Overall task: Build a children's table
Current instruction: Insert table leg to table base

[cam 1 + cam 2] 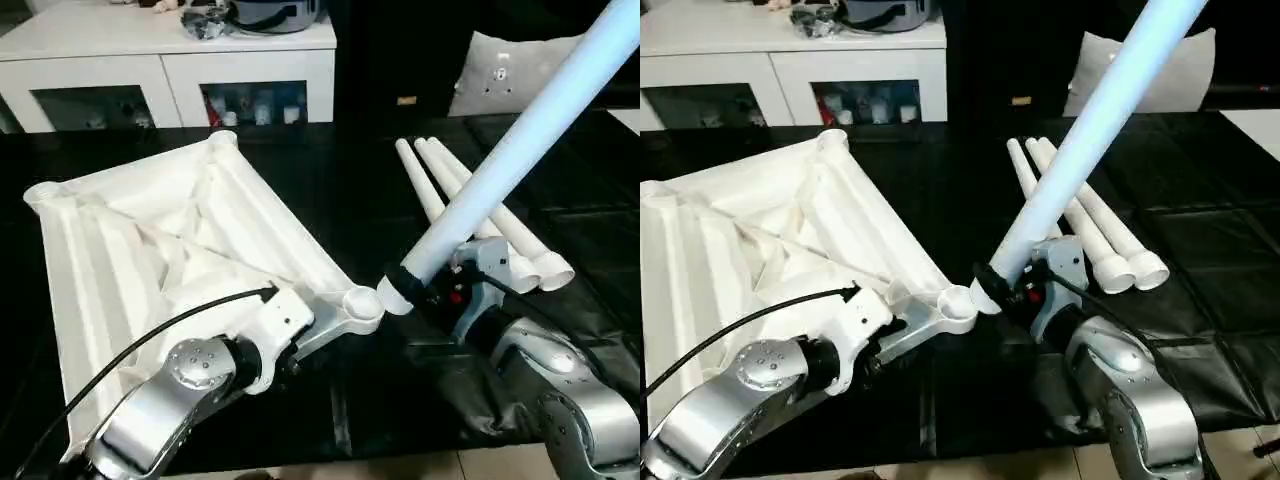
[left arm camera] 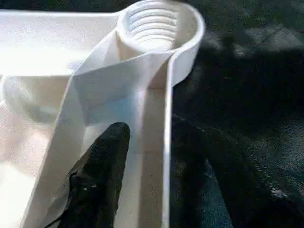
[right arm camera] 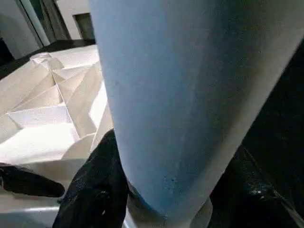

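Left eye view: the tabletop [image 1: 170, 250] of the children's table is seen lying upside down on the black-covered work table [image 1: 350, 200], ribbed underside up, with round sockets at its corners. The left gripper [image 1: 300, 335] is placed at the near right corner of the tabletop, just behind the corner socket [image 1: 362, 300]. In the left wrist view one black finger [image 2: 102, 175] is seen lying inside the channel along the top's rim, with the threaded socket [image 2: 153, 26] straight ahead of it; the second finger is hidden, so a grip on the rim cannot be confirmed, and the width of the jaws cannot be told.

One white tube leg [image 1: 520, 140] is held by the right gripper [image 1: 445, 290] near its lower end. The leg is tilted, rising up and away toward the right, and its lower end, ringed by a dark band, is seen touching or just beside the rim of the corner socket, not yet standing upright in it. In the right wrist view the leg [image 3: 190, 95] is clasped between the black fingers [image 3: 95, 190], which press on both sides of it.

Three more tube legs [image 1: 480, 215] are laid side by side on the black cover, beyond the right gripper and well apart from the tabletop.

A white cabinet [image 1: 160, 60] is seen behind the work table.
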Controlling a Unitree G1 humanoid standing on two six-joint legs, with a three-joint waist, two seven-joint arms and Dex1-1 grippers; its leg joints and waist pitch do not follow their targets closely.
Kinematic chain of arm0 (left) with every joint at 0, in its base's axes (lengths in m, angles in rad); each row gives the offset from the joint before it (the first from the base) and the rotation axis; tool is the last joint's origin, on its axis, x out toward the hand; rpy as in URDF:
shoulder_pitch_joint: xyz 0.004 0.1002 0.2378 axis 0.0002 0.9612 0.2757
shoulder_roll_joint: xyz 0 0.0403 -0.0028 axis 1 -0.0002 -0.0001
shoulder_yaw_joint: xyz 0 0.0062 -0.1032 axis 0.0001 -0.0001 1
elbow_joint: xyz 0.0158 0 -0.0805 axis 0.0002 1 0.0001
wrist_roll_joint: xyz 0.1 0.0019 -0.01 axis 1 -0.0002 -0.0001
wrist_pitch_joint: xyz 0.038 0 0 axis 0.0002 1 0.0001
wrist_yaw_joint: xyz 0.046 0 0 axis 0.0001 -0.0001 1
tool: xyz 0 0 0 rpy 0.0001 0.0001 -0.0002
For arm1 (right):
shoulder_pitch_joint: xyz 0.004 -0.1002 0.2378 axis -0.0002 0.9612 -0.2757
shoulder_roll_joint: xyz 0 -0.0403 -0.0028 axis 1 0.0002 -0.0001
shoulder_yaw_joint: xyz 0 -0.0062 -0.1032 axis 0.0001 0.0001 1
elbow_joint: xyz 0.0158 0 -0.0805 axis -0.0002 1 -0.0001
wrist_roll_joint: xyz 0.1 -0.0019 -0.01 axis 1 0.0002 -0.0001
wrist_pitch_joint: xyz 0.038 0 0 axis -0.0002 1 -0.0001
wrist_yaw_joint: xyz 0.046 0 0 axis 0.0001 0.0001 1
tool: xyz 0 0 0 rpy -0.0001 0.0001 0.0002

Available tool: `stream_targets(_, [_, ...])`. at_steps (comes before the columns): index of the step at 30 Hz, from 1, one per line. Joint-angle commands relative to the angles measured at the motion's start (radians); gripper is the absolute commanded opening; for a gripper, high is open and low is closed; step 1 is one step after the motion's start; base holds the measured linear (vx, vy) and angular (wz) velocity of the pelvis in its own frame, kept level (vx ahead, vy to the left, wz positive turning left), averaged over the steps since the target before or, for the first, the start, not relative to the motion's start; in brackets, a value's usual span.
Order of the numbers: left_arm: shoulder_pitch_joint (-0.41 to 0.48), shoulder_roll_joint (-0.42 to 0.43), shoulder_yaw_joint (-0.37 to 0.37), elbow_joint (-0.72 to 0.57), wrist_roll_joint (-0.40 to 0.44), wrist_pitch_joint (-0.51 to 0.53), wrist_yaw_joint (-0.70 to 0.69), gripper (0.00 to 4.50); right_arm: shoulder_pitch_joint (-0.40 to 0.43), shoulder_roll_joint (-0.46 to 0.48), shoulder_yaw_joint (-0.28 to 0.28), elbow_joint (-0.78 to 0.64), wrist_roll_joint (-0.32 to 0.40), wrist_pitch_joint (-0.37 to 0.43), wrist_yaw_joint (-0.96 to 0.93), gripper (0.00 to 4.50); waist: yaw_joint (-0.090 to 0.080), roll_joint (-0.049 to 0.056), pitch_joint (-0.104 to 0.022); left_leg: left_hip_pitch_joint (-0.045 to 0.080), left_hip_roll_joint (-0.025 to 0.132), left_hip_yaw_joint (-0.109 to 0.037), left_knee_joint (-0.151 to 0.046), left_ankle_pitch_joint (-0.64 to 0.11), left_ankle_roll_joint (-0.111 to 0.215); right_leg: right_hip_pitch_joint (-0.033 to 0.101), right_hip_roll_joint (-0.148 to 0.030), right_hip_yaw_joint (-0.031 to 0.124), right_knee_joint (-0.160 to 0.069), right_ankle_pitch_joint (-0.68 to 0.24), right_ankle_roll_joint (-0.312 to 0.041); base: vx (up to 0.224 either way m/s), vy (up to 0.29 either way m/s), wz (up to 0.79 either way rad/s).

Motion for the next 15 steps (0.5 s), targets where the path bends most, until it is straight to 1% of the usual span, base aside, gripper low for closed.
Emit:
stream_targets(1, [-0.009,0.013,-0.013,0.015,0.014,-0.028,-0.024,2.7,-0.009,-0.005,0.013,-0.013,0.0,-0.018,0.01,1.9,-0.001,0.0,-0.043,0.008,0.09,-0.033,-0.095,-0.137,0.012,0.02,-0.086,0.043,-0.074,0.032,-0.234,0.0,0.0,0.0])
stream_targets(2, [-0.017,0.024,-0.02,0.028,0.016,-0.047,-0.046,2.64,-0.01,-0.007,0.015,-0.014,0.001,-0.019,0.014,1.9,0.0,0.001,-0.043,0.008,0.09,-0.034,-0.095,-0.135,0.013,0.02,-0.087,0.042,-0.074,0.036,-0.235,0.0,0.0,0.0])
stream_targets(3, [-0.022,0.025,-0.012,0.035,0.008,-0.044,-0.055,2.71,-0.01,-0.007,0.017,-0.013,-0.001,-0.021,0.016,1.9,-0.002,0.0,-0.043,0.009,0.089,-0.033,-0.095,-0.134,0.012,0.019,-0.086,0.042,-0.072,0.041,-0.237,0.0,0.0,0.0])
stream_targets(4, [-0.026,0.028,-0.011,0.039,0.008,-0.045,-0.061,2.75,-0.01,-0.008,0.018,-0.013,-0.001,-0.021,0.017,1.9,-0.001,0.002,-0.044,0.01,0.09,-0.033,-0.094,-0.132,0.011,0.019,-0.086,0.042,-0.072,0.043,-0.239,0.0,0.0,0.0])
stream_targets(6, [-0.031,0.033,-0.011,0.049,0.008,-0.05,-0.071,2.26,-0.009,-0.008,0.018,-0.014,-0.002,-0.022,0.019,1.9,-0.002,0.002,-0.043,0.01,0.089,-0.032,-0.094,-0.132,0.01,0.019,-0.086,0.042,-0.071,0.044,-0.243,0.0,0.0,0.0])
stream_targets(7, [-0.031,0.033,-0.011,0.049,0.008,-0.05,-0.071,2.26,-0.009,-0.008,0.018,-0.014,-0.002,-0.022,0.019,1.9,-0.002,0.002,-0.044,0.01,0.09,-0.032,-0.095,-0.133,0.009,0.019,-0.086,0.042,-0.071,0.045,-0.244,0.0,0.0,0.0])
stream_targets(8, [-0.033,0.038,-0.01,0.058,0.008,-0.055,-0.08,2.35,-0.008,-0.009,0.019,-0.014,-0.002,-0.023,0.02,1.9,-0.002,0.002,-0.043,0.01,0.091,-0.032,-0.095,-0.136,0.009,0.019,-0.086,0.042,-0.071,0.045,-0.246,0.0,0.0,0.0])
stream_targets(9, [-0.033,0.039,-0.01,0.059,0.009,-0.055,-0.082,2.28,-0.007,-0.009,0.019,-0.014,-0.002,-0.023,0.021,1.9,-0.002,0.002,-0.043,0.01,0.091,-0.032,-0.095,-0.136,0.009,0.019,-0.087,0.042,-0.071,0.048,-0.248,0.0,0.0,0.0])
stream_targets(10, [-0.034,0.044,-0.007,0.065,0.012,-0.036,-0.082,2.06,-0.007,-0.01,0.02,-0.015,-0.002,-0.023,0.024,1.9,-0.002,0.001,-0.043,0.01,0.091,-0.032,-0.095,-0.136,0.009,0.019,-0.087,0.042,-0.071,0.049,-0.249,0.0,0.0,0.0])
stream_targets(11, [-0.034,0.045,-0.003,0.068,0.013,-0.025,-0.079,1.82,-0.007,-0.011,0.021,-0.015,-0.003,-0.023,0.025,1.9,-0.002,0.003,-0.043,0.01,0.09,-0.032,-0.095,-0.138,0.009,0.019,-0.087,0.042,-0.07,0.045,-0.249,0.0,0.0,0.0])
stream_targets(13, [-0.036,0.047,0.002,0.071,0.012,-0.012,-0.078,1.82,-0.007,-0.011,0.022,-0.015,-0.003,-0.023,0.026,1.9,-0.002,0.003,-0.042,0.01,0.091,-0.032,-0.096,-0.144,0.008,0.018,-0.087,0.042,-0.072,0.036,-0.251,0.0,0.0,0.0])
stream_targets(14, [-0.037,0.048,0.007,0.074,0.011,-0.003,-0.076,1.82,-0.007,-0.012,0.022,-0.015,-0.003,-0.023,0.026,1.9,-0.002,0.0,-0.041,0.01,0.091,-0.031,-0.096,-0.151,0.008,0.019,-0.088,0.043,-0.072,0.022,-0.252,0.0,0.0,0.0])
stream_targets(15, [-0.038,0.047,0.013,0.075,0.01,0.004,-0.073,1.69,-0.008,-0.013,0.022,-0.014,-0.002,-0.023,0.027,1.9,-0.002,0.0,-0.041,0.01,0.091,-0.032,-0.097,-0.154,0.007,0.018,-0.088,0.043,-0.073,0.013,-0.252,0.0,0.0,0.0])
